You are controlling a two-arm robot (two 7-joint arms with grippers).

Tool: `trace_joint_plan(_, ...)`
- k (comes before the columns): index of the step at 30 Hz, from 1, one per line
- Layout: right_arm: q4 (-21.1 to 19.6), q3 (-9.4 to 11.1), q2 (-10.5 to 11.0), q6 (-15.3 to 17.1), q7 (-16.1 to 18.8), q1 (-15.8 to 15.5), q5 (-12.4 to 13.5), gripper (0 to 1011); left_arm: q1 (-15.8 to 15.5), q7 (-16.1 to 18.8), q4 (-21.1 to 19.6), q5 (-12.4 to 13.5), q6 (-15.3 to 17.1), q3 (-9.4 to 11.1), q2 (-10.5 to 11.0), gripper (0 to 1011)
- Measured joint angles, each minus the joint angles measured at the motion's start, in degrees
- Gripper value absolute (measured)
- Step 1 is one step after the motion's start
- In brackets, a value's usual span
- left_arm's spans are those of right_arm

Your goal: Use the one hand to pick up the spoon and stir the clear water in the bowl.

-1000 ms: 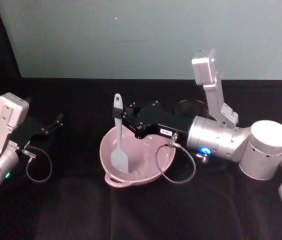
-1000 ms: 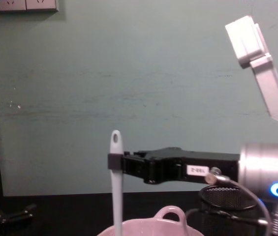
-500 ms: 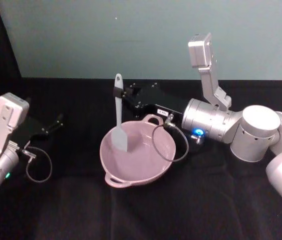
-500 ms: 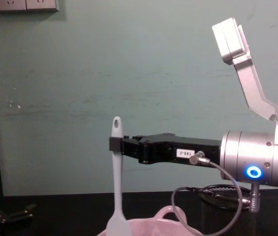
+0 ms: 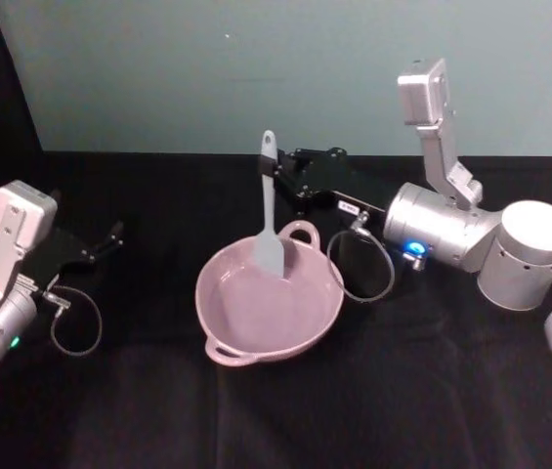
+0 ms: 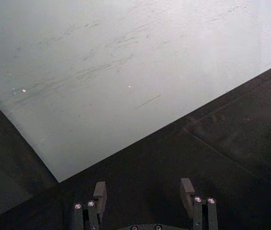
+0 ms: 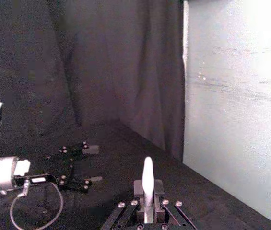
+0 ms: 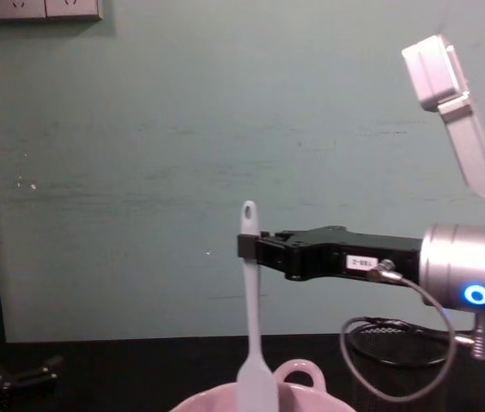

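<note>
One pincer does the work. The right pincer (image 5: 274, 182), the black blocky one with the small white label, is clamped on the spoon (image 5: 267, 217) high on its handle, just below the oval hole. From the chest view the right pincer (image 8: 247, 247) reaches in level from the right and the spoon (image 8: 251, 326) hangs upright beneath it. In the right wrist view the handle end of the spoon (image 7: 147, 178) stands up between the closed fingers.

The flat head hangs over the far side of the bowl (image 5: 256, 315), near the loop handle (image 5: 300, 233) and about level with the rim. Whether it touches water I cannot tell, and the water itself cannot be made out. A grey cable (image 5: 359, 276) loops from the wrist down beside the bowl.

The spoon looks light, slim and smooth. I judge it stiff along the handle but liable to swivel in so narrow a grip. Held this near the end it reaches deep, yet it makes a long lever, so slow circles suit it better than hard sweeps. The bowl sits loose on the black counter (image 5: 373, 410) and would likely slide if the head pressed its wall, so the head should be kept toward the middle.

Well apart, at the counter's left, the left pincer (image 5: 109, 239) lies parked with its fingers apart.
</note>
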Motion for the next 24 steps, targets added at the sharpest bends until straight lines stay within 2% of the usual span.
trace_joint_plan(12, -4.9, 1.7, 3.5, 1.6, -0.8, -3.3, -1.2, 118, 0.0, 0.0, 0.0, 0.0, 0.0, 0.0, 0.0, 1011)
trace_joint_plan(16, -8.7, 1.8, 5.4, 2.9, -0.5, -5.5, -1.1, 118, 0.0, 0.0, 0.0, 0.0, 0.0, 0.0, 0.0, 1011)
trace_joint_plan(24, -14.3, 1.2, 7.1, 3.5, 0.6, -8.9, -0.1, 118, 0.0, 0.0, 0.0, 0.0, 0.0, 0.0, 0.0, 1011)
